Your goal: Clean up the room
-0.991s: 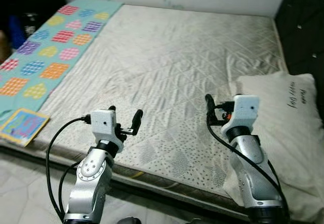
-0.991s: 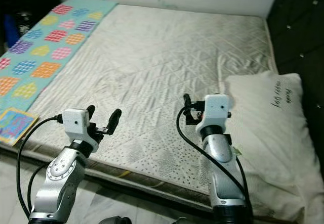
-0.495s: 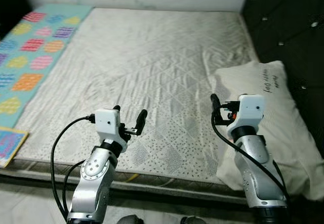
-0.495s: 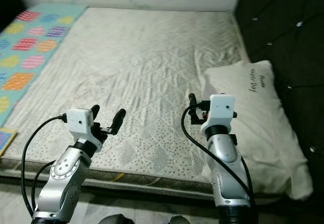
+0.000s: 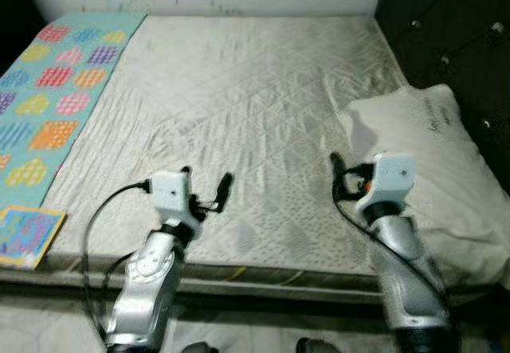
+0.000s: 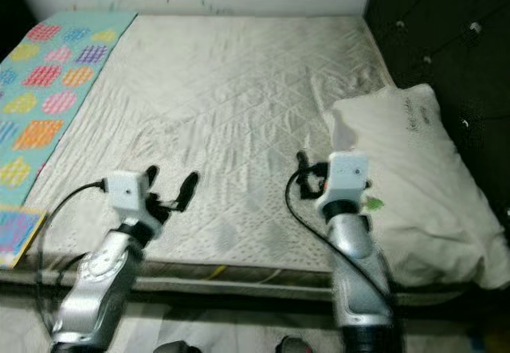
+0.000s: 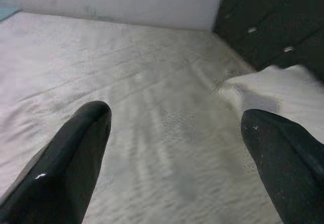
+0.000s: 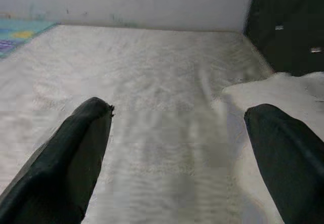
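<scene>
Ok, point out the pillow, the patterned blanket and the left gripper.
pillow (image 5: 430,154), left eye view, on the middle of its white cover.
patterned blanket (image 5: 56,98), left eye view, on its middle among the coloured patches.
left gripper (image 5: 205,186), left eye view, midway between its fingertips.

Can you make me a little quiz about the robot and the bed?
1. True or false: the left gripper is open.
2. Which side of the mattress holds the white pillow: A the robot's left, B the robot's right?
3. Fill in: the colourful patterned blanket lies along the robot's ____ edge of the mattress.

Key: 1 true. 2 B. 3 left.
</scene>
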Controlling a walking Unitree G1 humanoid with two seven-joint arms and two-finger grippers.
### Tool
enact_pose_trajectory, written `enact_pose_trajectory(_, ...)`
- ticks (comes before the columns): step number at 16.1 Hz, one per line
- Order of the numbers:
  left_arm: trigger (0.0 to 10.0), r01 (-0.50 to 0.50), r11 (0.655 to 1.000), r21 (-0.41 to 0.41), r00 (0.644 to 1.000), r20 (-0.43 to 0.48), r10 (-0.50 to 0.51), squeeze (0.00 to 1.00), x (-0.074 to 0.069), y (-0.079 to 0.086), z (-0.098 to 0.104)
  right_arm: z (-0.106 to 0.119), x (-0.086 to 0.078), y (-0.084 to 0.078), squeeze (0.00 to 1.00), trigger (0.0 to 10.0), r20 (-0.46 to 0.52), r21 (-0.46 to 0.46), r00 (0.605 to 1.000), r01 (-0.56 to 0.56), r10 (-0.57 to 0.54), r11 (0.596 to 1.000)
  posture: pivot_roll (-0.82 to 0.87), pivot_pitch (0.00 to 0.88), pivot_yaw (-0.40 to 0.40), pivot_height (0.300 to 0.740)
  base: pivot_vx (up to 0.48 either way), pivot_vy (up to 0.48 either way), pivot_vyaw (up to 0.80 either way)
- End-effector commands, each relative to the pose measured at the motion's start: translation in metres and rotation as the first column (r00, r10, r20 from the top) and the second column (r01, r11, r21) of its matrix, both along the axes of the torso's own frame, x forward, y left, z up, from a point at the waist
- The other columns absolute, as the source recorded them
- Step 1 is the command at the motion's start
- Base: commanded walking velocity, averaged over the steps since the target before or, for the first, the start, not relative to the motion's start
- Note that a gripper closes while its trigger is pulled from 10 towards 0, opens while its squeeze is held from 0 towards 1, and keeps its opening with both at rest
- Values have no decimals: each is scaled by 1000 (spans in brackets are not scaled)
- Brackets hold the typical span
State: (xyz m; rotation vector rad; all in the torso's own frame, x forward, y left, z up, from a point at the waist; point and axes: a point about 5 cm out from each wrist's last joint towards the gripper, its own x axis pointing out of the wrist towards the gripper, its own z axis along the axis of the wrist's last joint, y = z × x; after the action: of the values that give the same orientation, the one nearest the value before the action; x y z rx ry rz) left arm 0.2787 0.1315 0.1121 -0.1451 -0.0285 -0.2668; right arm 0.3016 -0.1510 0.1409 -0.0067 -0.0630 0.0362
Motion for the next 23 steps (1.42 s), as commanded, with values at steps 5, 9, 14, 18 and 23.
enact_pose_trajectory(5, 10000, -14, 1000, 5, 1000, -10, 14, 0, -1, 3, -2, 0, -1, 1, 0, 10000, 0, 0, 1000, -8, 8, 1000, -36, 155, 46, 740, 0, 437, 0)
enact_pose_trajectory(9, 10000, -15, 1000, 7, 1000, -8, 16, 0, -1, 3, -2, -1, -1, 1, 0, 10000, -1, -2, 1000, -8, 8, 1000, -37, 154, 47, 740, 0, 463, 0)
enact_pose_trajectory(14, 10000, -16, 1000, 9, 1000, -7, 16, 0, 0, 3, -2, -2, 0, 0, 0, 10000, -6, -7, 1000, -5, 5, 1000, -38, 151, 46, 740, 0, 476, 0)
enact_pose_trajectory(18, 10000, -14, 1000, 8, 1000, -3, 14, 0, 0, 3, -2, -2, 0, 0, 0, 10000, -5, -10, 1000, -6, 6, 1000, -37, 145, 46, 740, 0, 476, 0)
enact_pose_trajectory(23, 10000, 24, 999, -24, 999, 28, -23, 0, -2, 1, 3, -2, 1, 1, 0, 10000, -4, -6, 1000, -9, 9, 1000, -37, 142, 46, 740, 53, 67, 0)
